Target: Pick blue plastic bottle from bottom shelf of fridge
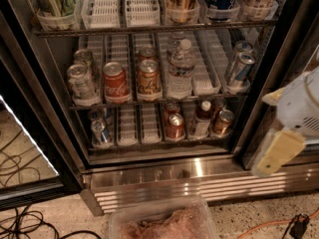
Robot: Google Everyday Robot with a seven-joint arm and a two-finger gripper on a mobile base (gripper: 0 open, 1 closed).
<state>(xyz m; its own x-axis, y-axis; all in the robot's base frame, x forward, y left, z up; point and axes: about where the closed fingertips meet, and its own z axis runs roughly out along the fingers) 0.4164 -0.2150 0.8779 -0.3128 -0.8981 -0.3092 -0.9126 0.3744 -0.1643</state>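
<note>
The fridge (189,176) stands open in front of me, with a ribbed steel base panel. On its bottom shelf (132,128), fitted with white slotted lane trays, the blue plastic bottle (202,118) stands upright right of centre: white cap, dark shoulders, pale label. Copper-coloured cans (175,126) stand on either side of it. My gripper (279,151) is a white arm end with a pale yellow finger, at the right edge, in front of the fridge's right frame. It is to the right of the bottle and nearer to me, not touching anything.
The middle shelf holds a red cola can (115,81), other cans and a clear ribbed water bottle (181,68). A blue can (101,132) stands at bottom left. A clear plastic tub (162,220) lies on the floor below. Cables (20,218) run across the floor at left.
</note>
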